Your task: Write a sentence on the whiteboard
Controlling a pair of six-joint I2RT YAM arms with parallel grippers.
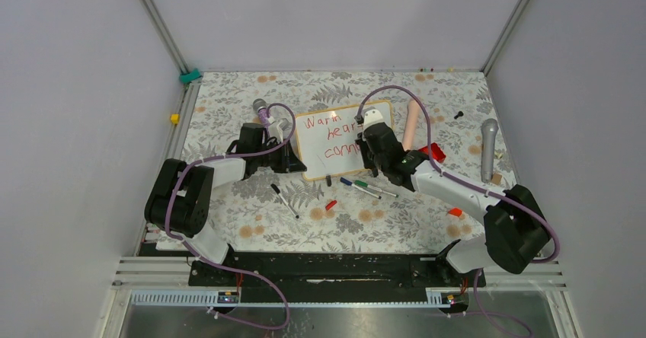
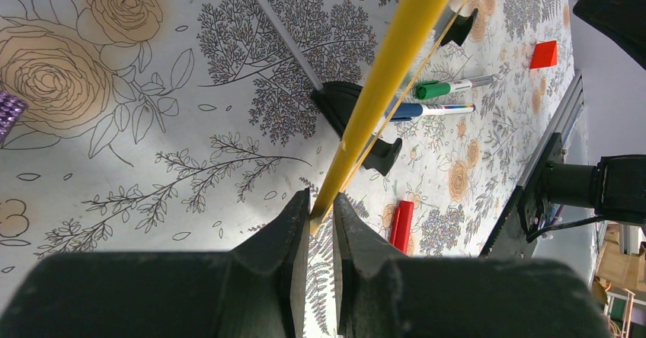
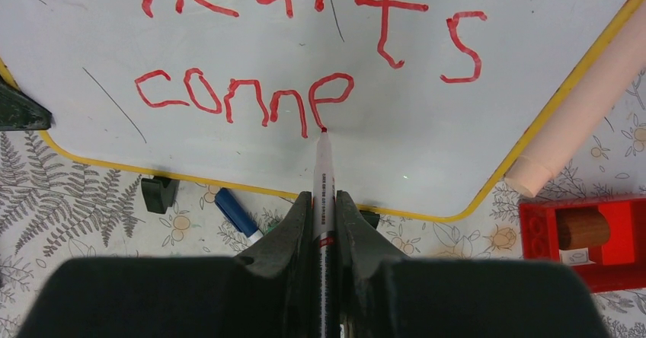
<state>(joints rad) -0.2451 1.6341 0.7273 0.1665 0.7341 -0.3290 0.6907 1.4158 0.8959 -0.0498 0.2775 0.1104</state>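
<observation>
On the table (image 1: 228,110), whiteboard (image 1: 335,144) long axis left-right.

Table (image 1: 228,102), floral cover: whiteboard (image 3: 228,148) ahead of right gripper (image 3: 324,199) jaws; blue pen (image 3: 235,212) just left; red block (image 3: 548,224) right, pink cylinder (image 3: 586,102) beside it.

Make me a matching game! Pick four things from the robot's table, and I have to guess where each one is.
Things:
1. red marker
2. whiteboard
3. blue-capped marker
4. grey microphone

Places:
A. frame pinched by the left gripper
B. lying far out to the right, apart from the whiteboard
C. clamped in the right gripper
D. lying on the table by the whiteboard's near edge

Pairs: 1-C, 2-A, 3-D, 4-B
</observation>
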